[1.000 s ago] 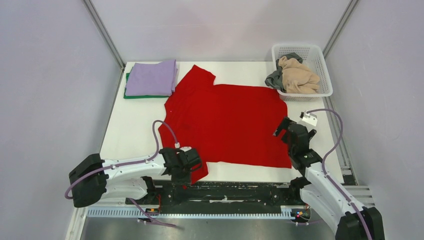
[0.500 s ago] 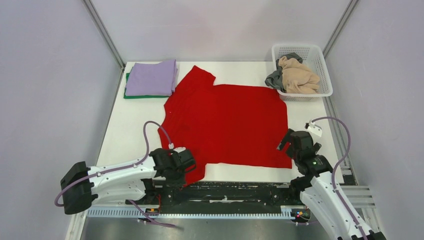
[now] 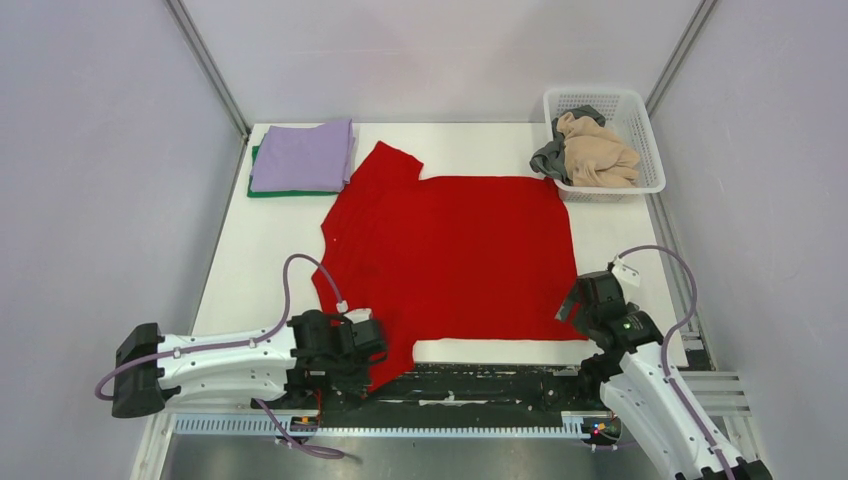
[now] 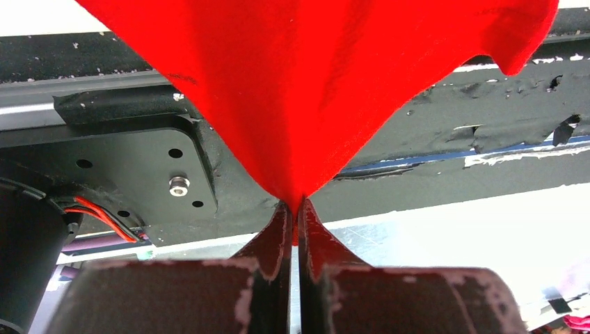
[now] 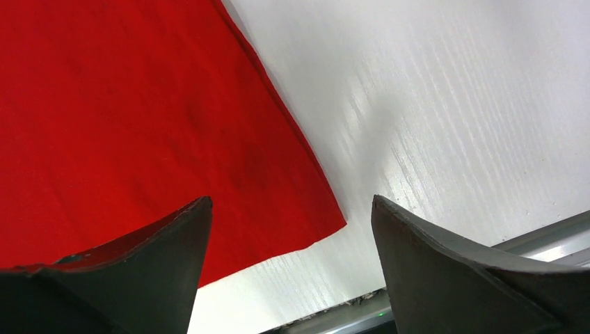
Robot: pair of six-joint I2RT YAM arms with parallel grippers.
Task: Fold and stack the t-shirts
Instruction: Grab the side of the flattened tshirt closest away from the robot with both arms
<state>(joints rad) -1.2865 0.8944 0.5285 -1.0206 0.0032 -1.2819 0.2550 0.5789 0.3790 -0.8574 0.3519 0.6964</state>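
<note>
Left gripper (image 3: 372,337) clamped tight on the near-left corner of the red t-shirt (image 3: 450,250), low over the black base rail (image 3: 470,382) at the table's near edge. In the left wrist view, fingers (image 4: 278,233) pressed together with red cloth (image 4: 313,83) nipped between the tips and drawn into a taut peak.

Right gripper (image 3: 577,306) spread wide, grasping nothing, above the shirt's near-right corner; in the right wrist view, one finger (image 5: 139,250) over the red cloth (image 5: 125,104), the other over bare white table (image 5: 452,104). Contact with the surface: cannot tell.

Rest of the red t-shirt spread flat across the middle of the table (image 3: 260,270), one sleeve pointing to the far left.

At the far-left corner, folded lilac t-shirt (image 3: 300,155) stacked on a folded green t-shirt (image 3: 290,192), only a green edge showing.

At the far-right corner, white lattice basket (image 3: 600,93) with a crumpled beige garment (image 3: 597,155) and a grey garment (image 3: 549,160) inside.
</note>
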